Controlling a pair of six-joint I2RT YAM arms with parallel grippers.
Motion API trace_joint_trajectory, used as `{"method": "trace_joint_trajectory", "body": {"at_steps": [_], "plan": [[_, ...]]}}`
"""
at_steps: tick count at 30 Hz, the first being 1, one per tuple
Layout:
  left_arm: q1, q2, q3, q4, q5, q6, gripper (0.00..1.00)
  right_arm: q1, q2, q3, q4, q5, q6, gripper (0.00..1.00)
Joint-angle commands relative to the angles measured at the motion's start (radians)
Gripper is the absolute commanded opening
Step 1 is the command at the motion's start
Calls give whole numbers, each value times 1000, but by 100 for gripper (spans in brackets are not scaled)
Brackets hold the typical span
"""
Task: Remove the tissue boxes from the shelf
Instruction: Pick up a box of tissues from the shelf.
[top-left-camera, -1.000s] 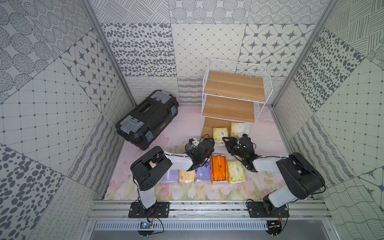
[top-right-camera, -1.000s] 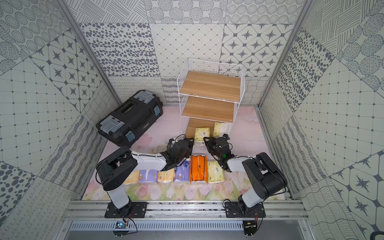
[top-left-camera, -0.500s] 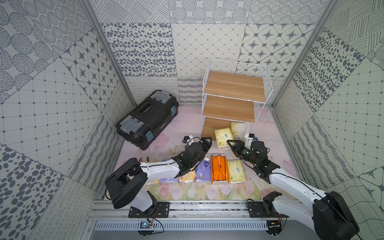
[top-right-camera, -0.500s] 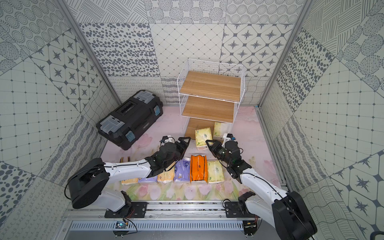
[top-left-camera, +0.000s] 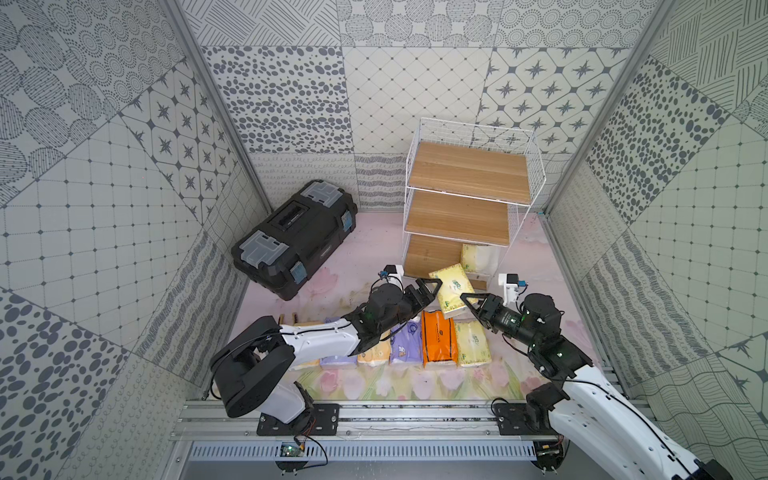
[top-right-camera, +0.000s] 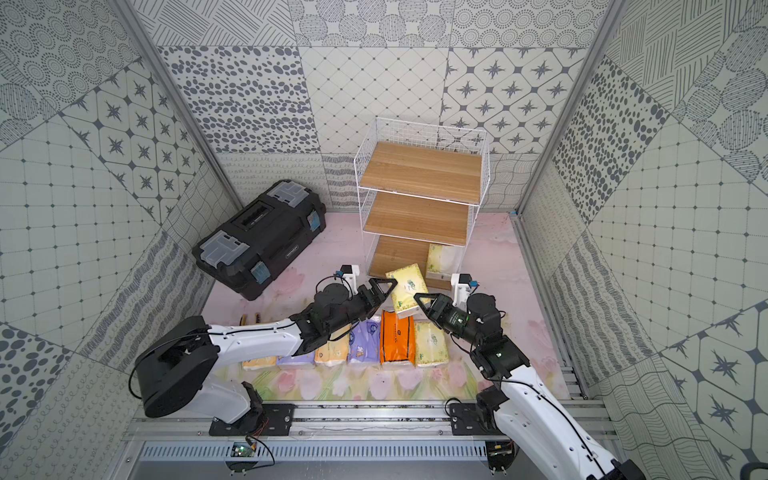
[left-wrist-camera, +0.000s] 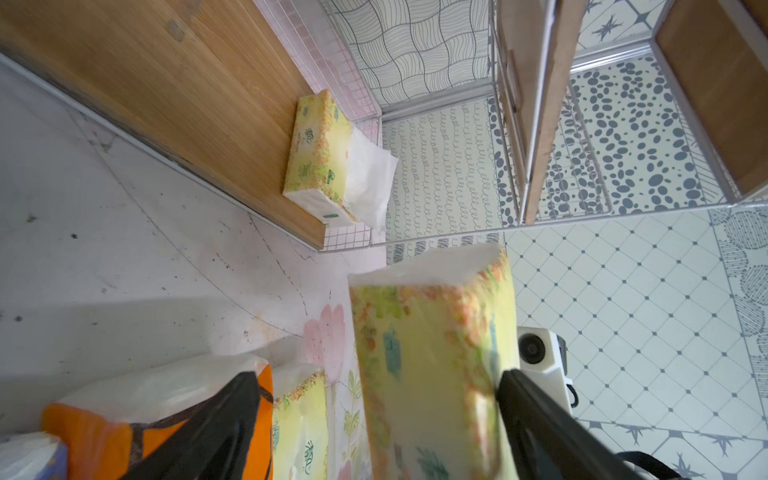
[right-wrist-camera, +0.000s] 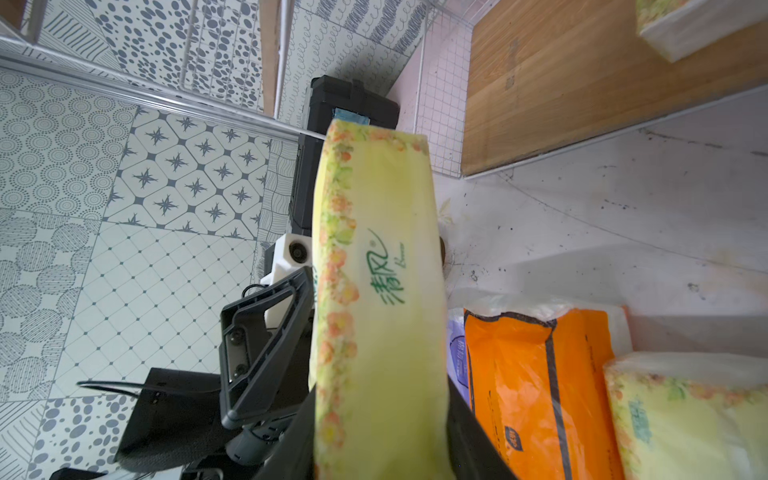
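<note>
Step in hand, as judged: the 7th of 8 packs is being taken off the shelf (top-left-camera: 469, 171). A yellow-green pack (top-left-camera: 451, 291) is clamped at one end by the right claw (top-left-camera: 468, 304) and held up just in front of the bottom board (top-left-camera: 428, 257). The left claw (top-left-camera: 426, 297) is spread wide beside that pack, w/o any grip on it. A row of six packs (top-left-camera: 401, 349) is laid on the table (top-left-camera: 374, 378), incl. the orange pack (top-left-camera: 438, 340). The last pack (top-left-camera: 478, 258) lies on the bottom board, against the wire side nearer the right arm.

Next: the left claw is to shut on the held pack and the right claw then to let go.

In the way: the low middle board (top-left-camera: 457, 216) over the last pack. The toolbox (top-left-camera: 295, 239) is well apart.
</note>
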Motion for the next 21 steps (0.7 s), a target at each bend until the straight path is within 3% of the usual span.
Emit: {"method": "trace_joint_trajectory", "body": {"at_steps": [1, 9, 17, 19, 21], "plan": [[-3, 73, 24, 228, 147, 9, 91, -4, -43, 41, 8, -45, -6, 24], [-11, 122, 45, 326, 144, -28, 52, -9, -74, 19, -16, 6, 20, 24], [-39, 129, 85, 307, 122, 2, 27, -10, -129, 50, -159, 101, -36, 27], [-47, 131, 98, 288, 113, 14, 24, -10, -155, 73, -241, 158, -63, 41], [-59, 129, 111, 251, 96, 27, 23, -9, -187, 107, -344, 244, -99, 71]]}}
